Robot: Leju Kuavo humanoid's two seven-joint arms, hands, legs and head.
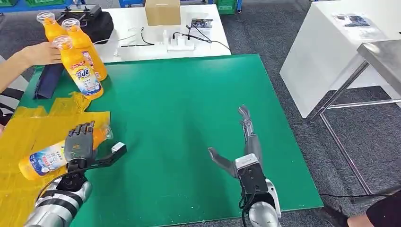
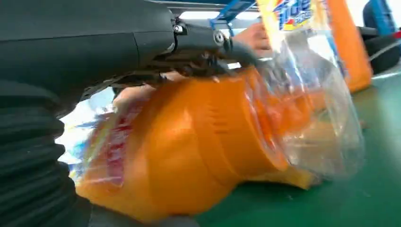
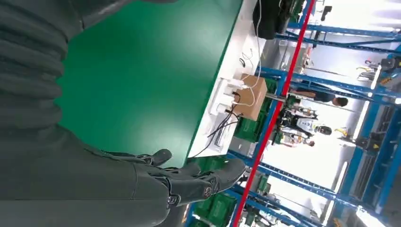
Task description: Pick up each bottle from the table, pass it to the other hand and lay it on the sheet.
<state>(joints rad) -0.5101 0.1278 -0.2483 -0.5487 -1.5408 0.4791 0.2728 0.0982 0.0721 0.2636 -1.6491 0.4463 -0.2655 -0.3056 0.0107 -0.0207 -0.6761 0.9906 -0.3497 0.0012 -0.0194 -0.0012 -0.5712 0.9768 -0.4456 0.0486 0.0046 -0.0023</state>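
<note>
**Left robot hand lies over a lying bottle at the sheet's edge**

Your left robot hand (image 1: 81, 142) lies over an orange bottle (image 1: 49, 156) that is on its side, fingers curled over its body and thumb stuck out toward the middle of the green tabletop (image 1: 189, 118). The bottle's base end lies on the yellow sheet (image 1: 28, 127), and its clear cap end points toward the green surface beside the sheet. In the left wrist view you see the bottle (image 2: 198, 156) pressed close under the dark fingers (image 2: 208, 40), its cap end toward the green mat.

Your right robot hand (image 1: 239, 142) holds nothing: the fingers are stretched out straight over the green surface, the thumb splayed to the side. The right wrist view shows the same spread fingers (image 3: 189, 182).

At the far left corner of the tabletop stand three more orange bottles (image 1: 78, 56), upright or slightly tilted, close together. A person's hand (image 1: 40, 54) touches them from the left. Beyond the green surface, a cardboard box (image 1: 162, 12) and a white power strip (image 1: 181, 45) sit on a white table.
</note>
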